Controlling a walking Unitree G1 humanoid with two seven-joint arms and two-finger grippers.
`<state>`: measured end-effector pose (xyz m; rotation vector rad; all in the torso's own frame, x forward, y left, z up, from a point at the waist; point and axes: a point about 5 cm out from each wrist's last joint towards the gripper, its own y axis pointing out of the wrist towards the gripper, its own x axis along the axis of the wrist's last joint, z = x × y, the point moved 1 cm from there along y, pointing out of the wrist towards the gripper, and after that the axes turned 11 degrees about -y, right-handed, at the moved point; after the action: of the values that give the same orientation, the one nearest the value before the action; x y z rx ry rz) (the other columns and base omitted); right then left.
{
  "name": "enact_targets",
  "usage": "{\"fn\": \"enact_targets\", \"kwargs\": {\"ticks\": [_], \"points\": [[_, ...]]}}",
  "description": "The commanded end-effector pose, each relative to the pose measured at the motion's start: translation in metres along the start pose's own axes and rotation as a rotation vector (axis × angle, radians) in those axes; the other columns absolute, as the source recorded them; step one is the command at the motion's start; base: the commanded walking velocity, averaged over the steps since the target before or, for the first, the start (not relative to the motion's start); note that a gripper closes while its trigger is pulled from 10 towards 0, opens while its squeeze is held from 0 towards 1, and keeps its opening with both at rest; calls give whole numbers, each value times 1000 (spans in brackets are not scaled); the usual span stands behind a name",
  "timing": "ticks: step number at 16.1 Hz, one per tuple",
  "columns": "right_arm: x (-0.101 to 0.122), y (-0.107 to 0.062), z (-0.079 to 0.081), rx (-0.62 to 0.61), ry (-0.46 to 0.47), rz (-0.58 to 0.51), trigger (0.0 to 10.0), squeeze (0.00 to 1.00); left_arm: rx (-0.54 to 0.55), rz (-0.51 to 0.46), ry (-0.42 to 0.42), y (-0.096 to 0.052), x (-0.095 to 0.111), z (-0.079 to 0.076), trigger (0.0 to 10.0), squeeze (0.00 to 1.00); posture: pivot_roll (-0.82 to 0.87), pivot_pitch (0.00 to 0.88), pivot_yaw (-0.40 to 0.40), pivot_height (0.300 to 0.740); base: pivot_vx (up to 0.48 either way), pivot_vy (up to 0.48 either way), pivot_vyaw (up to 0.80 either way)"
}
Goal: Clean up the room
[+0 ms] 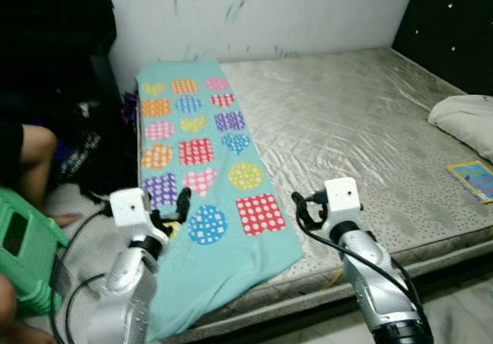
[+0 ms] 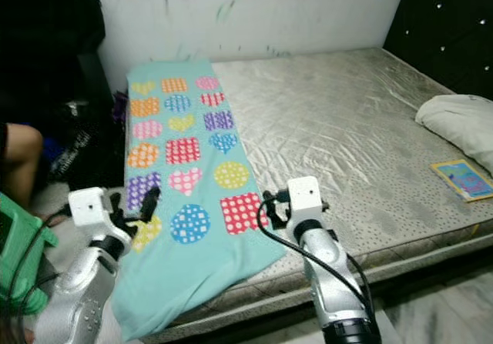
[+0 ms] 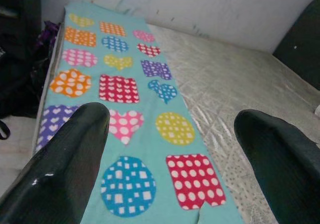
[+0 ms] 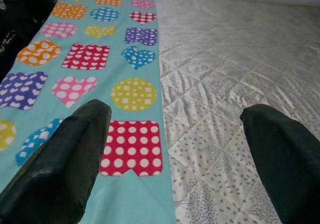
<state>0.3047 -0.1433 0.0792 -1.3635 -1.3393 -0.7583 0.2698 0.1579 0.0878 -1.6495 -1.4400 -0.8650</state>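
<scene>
A teal blanket [image 1: 202, 182] patterned with dotted hearts, circles and squares lies stretched flat along the nine o'clock side of a bare quilted mattress [image 1: 362, 128], running from the scribbled white wall [image 1: 262, 9] at twelve o'clock down to the near edge, where its corner droops over the side. The left gripper [image 1: 171, 219] hovers over the blanket's near end by the blue dotted circle, its fingers [image 3: 65, 169] spread wide with nothing between them. The right gripper [image 1: 302, 209] hangs just past the blanket's three o'clock edge, beside the red dotted square, its fingers [image 4: 60, 169] equally wide apart and empty. Off at three o'clock a white pillow [image 1: 466, 121] rests against the dark headboard [image 1: 454, 21], with a small picture book [image 1: 474, 178] lying flat on the mattress just nearer than it. At nine o'clock a person's knee [image 1: 35, 155] shows beside a green plastic stool [image 1: 23, 248], with dark bags [image 1: 92, 151] piled by the bed.
</scene>
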Motion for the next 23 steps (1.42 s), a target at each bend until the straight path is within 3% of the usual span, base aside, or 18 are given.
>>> {"fn": "enact_targets", "kwargs": {"ticks": [1,23], "points": [[6,0,-1,8,10,-29,10000,0,11,-27,25,2,5,0,10000,0,-113,0,-2,740,0,0,0],[16,0,5,43,-4,-95,10000,0,35,-53,15,3,8,2,10000,0,-110,0,-7,740,0,0,72]]}}
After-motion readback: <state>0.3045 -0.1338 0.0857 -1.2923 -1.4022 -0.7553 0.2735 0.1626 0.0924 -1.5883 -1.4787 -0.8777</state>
